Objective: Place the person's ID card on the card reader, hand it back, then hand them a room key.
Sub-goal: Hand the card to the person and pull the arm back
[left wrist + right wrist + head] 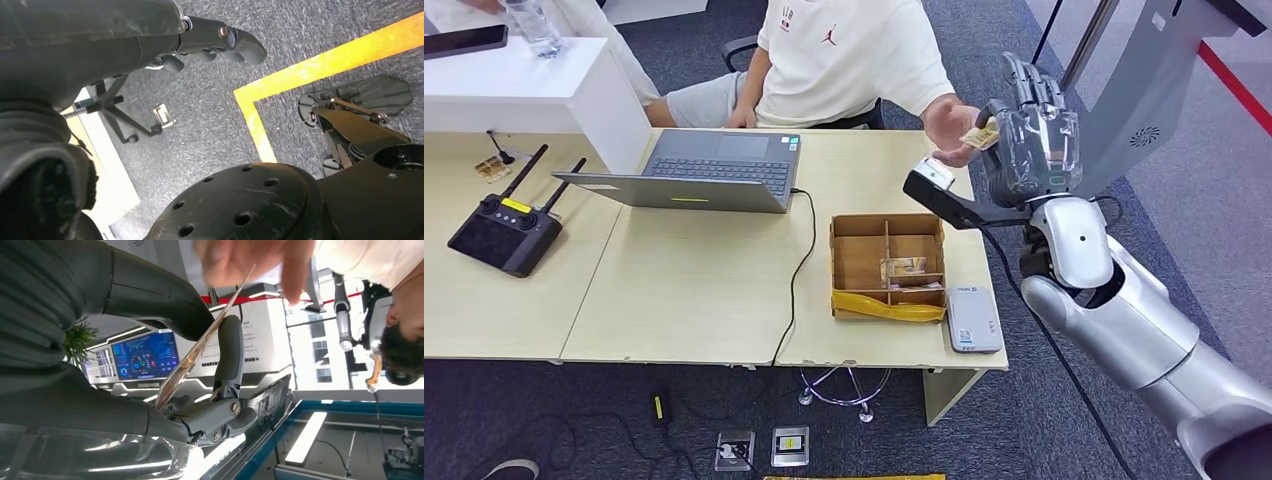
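The head view is bright and sharp, with soft small shadows under the laptop. The left wrist view is darker. In the right wrist view, the person's hand is blurry, and windows glare white

A glossy silver right arm with rounded, segmented shells and black joints is seen beside the wooden desk, ending in a dark grey right hand under a clear plastic cover. A dark ribbed cover and silver screws are shown on the left hand.
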